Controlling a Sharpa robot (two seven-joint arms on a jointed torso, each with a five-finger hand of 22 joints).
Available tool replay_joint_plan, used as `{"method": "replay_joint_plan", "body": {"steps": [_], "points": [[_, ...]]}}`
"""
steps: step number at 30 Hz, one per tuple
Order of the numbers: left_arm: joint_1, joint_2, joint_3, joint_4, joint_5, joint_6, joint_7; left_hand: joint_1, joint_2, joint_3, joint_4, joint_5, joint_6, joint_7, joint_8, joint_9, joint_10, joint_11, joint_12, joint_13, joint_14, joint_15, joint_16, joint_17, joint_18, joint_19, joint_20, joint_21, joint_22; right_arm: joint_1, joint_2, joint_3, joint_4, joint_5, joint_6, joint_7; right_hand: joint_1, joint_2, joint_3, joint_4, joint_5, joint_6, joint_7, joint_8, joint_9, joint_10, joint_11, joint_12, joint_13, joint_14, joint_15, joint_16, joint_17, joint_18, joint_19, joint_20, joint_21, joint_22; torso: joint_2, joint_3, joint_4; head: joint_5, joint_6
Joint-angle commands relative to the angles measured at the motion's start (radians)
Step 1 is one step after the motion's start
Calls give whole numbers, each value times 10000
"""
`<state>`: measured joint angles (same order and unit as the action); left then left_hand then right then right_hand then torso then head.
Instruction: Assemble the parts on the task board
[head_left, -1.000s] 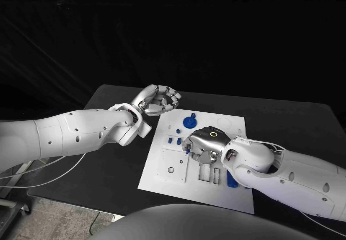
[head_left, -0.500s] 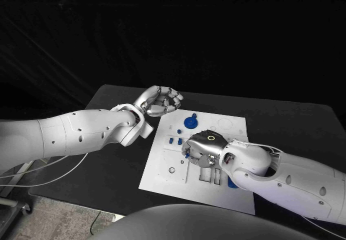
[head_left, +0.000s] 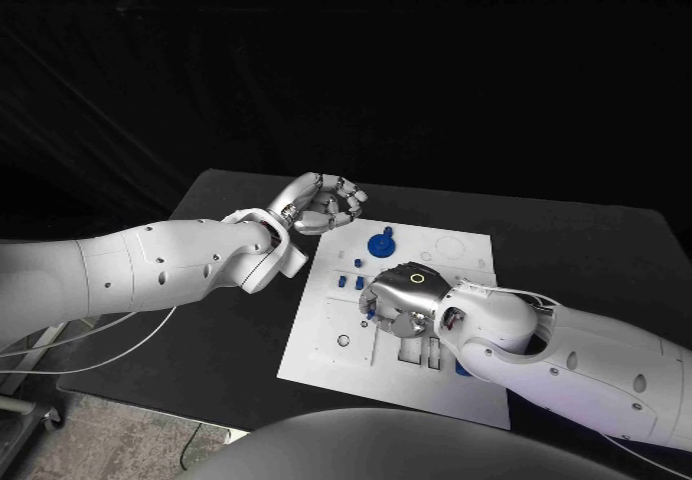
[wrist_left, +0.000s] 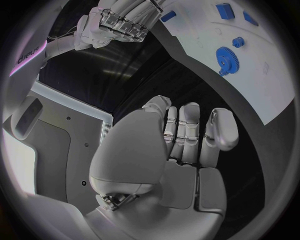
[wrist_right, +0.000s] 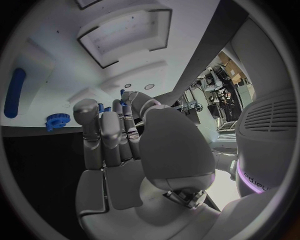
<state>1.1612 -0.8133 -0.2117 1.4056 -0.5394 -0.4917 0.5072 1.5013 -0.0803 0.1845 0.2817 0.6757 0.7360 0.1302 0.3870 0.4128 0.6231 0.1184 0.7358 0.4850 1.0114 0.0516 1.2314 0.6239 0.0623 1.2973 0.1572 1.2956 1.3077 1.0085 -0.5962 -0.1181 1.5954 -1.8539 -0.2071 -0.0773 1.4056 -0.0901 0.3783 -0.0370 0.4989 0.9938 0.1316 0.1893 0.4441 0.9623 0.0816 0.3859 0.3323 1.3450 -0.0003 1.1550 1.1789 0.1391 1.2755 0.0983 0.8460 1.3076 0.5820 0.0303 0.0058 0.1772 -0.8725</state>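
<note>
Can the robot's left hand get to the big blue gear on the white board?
Probably yes. The left hand hovers curled at the task board's far edge, the blue gear lies close by, and nothing sits between them.

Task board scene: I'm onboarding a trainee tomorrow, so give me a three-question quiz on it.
1. True or false: the left hand rests on the task board.
2. Which hand is over the middle of the board? A) left B) right C) both
3. Fill in: the blue gear lies near the board's ____ edge, far or near as seen from the robot.

Key: 1. False; it is off the board's far left corner, fingers curled in on nothing. 2. B; the right hand is there, its fingers pinching a small blue part. 3. far.
</note>
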Motion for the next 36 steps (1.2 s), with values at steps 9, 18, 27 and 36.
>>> {"method": "replay_joint_plan", "body": {"steps": [9, 18, 27, 36], "points": [[-8, 52, 6, -14, -23, 221, -22, 197, 16, 47, -51, 50, -11, 75, 80, -28, 98, 12, -34, -42, -94, -8, -67, -32, 145, -73, 20, -34, 1609, -23, 60, 1, 13, -71, 283, -4, 64, -14, 0, -60, -6, 63, 3, -54, 4, 81, -24, 35, 7, 10, 21, -41, -42, -52, -10, 47, -33, 880, 0, 1, 1, 1, -2], [-12, 69, 5, -39, -23, 262, -32, 200, -1, 38, -50, 49, -17, 78, 81, -32, 96, 16, -37, -49, -102, -6, -72, -46, 148, -83, 21, -43, 1606, -54, 161, -1, -69, -59, 329, -11, 65, -16, -1, -63, -21, 55, 8, -63, 2, 83, -23, 35, 6, -5, 21, -59, -59, -45, -27, 46, -66, 872, 3, 2, 3, -6, -2], [-21, 87, 4, -67, -23, 295, -63, 242, -19, 35, -62, 64, -25, 78, 87, -42, 97, 18, -41, -67, -102, -4, -72, -50, 147, -83, 23, -40, 1607, -132, 236, -1, -184, -56, 337, -13, 62, -12, -4, -62, -50, 51, 12, -70, 1, 85, -21, 36, 4, -25, 22, -85, -83, -40, -44, 47, -93, 864, 4, 1, 2, -13, -2], [-40, 97, 3, -93, -23, 319, -71, 268, -24, 37, -70, 70, -26, 80, 91, -46, 99, 19, -43, -76, -105, -4, -73, -56, 147, -82, 23, -37, 1608, -183, 243, -1, -163, 4, 320, -8, 70, -10, -1, -70, -65, 47, 11, -79, -1, 81, -20, 33, 0, -49, 22, -113, -109, -30, -74, 47, -149, 850, 0, 1, 4, -27, -2]]}}
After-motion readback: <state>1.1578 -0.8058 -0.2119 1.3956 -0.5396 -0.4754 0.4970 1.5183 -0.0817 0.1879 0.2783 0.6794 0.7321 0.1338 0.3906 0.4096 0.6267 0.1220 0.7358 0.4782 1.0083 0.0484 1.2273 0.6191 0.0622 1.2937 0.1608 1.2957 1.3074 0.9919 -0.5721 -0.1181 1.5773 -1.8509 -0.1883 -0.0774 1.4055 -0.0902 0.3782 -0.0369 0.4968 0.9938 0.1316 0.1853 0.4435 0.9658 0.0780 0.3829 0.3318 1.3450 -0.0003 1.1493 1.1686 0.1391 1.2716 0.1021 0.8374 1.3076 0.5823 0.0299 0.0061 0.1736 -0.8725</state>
